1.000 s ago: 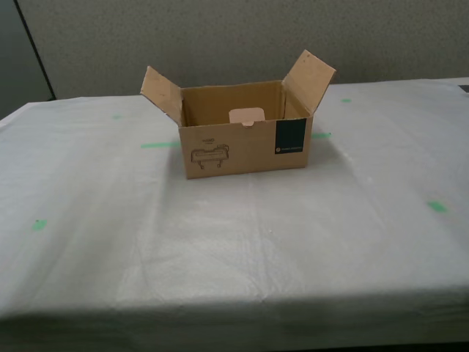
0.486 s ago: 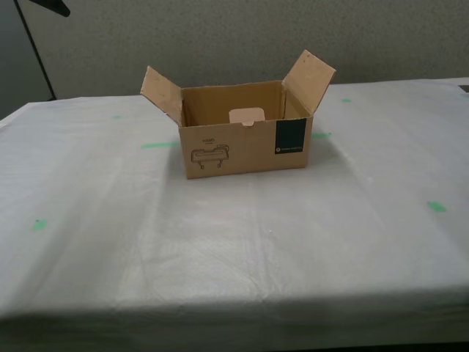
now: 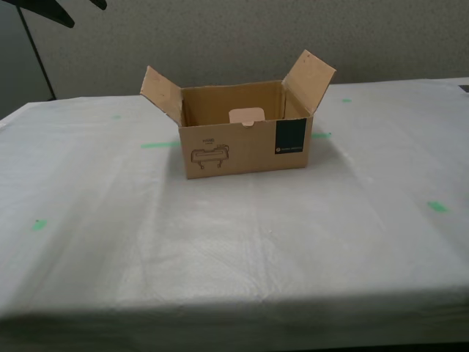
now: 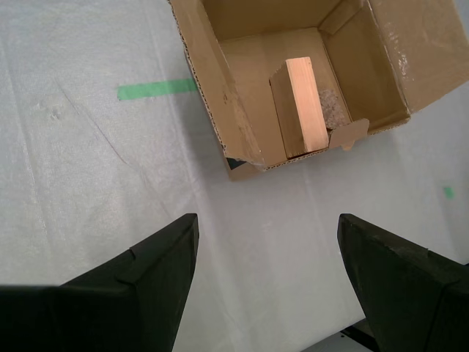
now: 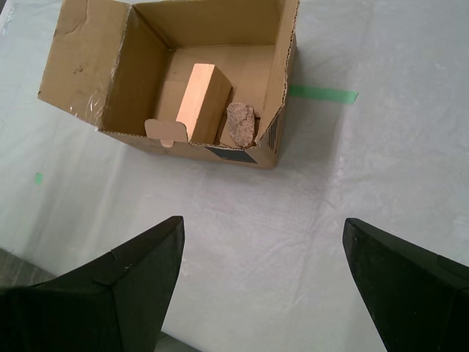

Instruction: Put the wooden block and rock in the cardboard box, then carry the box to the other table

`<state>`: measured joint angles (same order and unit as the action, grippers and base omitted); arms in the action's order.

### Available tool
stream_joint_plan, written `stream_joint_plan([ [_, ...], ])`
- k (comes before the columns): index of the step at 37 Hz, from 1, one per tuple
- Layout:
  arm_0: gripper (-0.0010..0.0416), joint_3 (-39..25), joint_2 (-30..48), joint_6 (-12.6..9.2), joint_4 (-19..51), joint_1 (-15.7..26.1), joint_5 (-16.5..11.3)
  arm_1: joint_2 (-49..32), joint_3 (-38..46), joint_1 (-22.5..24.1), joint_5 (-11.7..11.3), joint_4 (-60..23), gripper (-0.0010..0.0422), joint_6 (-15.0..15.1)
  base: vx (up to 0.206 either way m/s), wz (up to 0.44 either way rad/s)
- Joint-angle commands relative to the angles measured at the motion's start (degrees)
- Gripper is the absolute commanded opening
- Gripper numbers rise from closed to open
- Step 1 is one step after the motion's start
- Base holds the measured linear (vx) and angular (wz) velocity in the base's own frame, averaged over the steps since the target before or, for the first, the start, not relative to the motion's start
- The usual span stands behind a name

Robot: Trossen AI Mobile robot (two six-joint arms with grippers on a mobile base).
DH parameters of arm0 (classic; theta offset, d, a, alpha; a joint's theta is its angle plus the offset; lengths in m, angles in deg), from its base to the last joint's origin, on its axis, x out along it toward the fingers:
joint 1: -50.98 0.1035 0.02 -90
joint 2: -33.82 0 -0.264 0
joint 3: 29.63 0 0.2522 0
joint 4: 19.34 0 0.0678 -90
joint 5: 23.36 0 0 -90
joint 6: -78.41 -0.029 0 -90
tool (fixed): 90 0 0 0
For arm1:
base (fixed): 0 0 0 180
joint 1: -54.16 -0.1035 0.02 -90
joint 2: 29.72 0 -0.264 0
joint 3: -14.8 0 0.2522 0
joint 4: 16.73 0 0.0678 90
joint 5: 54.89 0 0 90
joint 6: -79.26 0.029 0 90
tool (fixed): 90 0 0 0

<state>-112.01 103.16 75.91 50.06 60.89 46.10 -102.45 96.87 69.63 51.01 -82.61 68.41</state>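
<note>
The cardboard box (image 3: 234, 150) stands open on the other table (image 3: 234, 249), which is draped in white cloth. In the exterior view the box's front wall hides what is inside. Both wrist views look down into the cardboard box (image 4: 212, 81) (image 5: 88, 66). The wooden block (image 4: 304, 106) (image 5: 201, 99) stands inside it, with the rock (image 4: 331, 108) (image 5: 240, 125) close beside the block. My first gripper (image 5: 262, 224) is open above the cloth beside the box, holding nothing. My second gripper (image 4: 267, 220) is open too, over the cloth at another side of the box.
Green tape marks (image 3: 160, 144) (image 3: 437, 207) (image 3: 38, 224) dot the cloth. A dark part of an arm (image 3: 47, 9) shows at the exterior view's top left corner. A grey wall (image 3: 234, 37) runs behind the table, and the table's near edge (image 3: 234, 312) crosses the exterior view's bottom.
A dark arm part has come further into the exterior view's top left corner. The box has not moved.
</note>
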Motion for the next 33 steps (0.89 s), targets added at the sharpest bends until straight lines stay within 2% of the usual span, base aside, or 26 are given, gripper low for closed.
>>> stream_joint_plan([
  [1,0.0301,0.09,0.0,0.17,-0.11,0.02,0.0,0.0,0.04,0.0,0.04,0.2,0.0256,-0.28,0.0,0.0],
  [7,0.0313,0.02,0.0,0.2,-0.37,0.04,0.0,0.0,0.04,0.04,0.04,0.17,0.0256,-0.74,0.0,0.0],
  [21,0.03,0.07,0.0,0.61,-1.42,0.04,0.0,0.0,0.04,0.09,0.28,0.15,0.0256,-0.74,0.0,0.0],
  [33,0.0314,0.02,0.0,0.57,-1.42,0.04,0.0,0.0,0.04,0.13,0.5,-0.15,0.0256,-0.74,0.0,0.0],
])
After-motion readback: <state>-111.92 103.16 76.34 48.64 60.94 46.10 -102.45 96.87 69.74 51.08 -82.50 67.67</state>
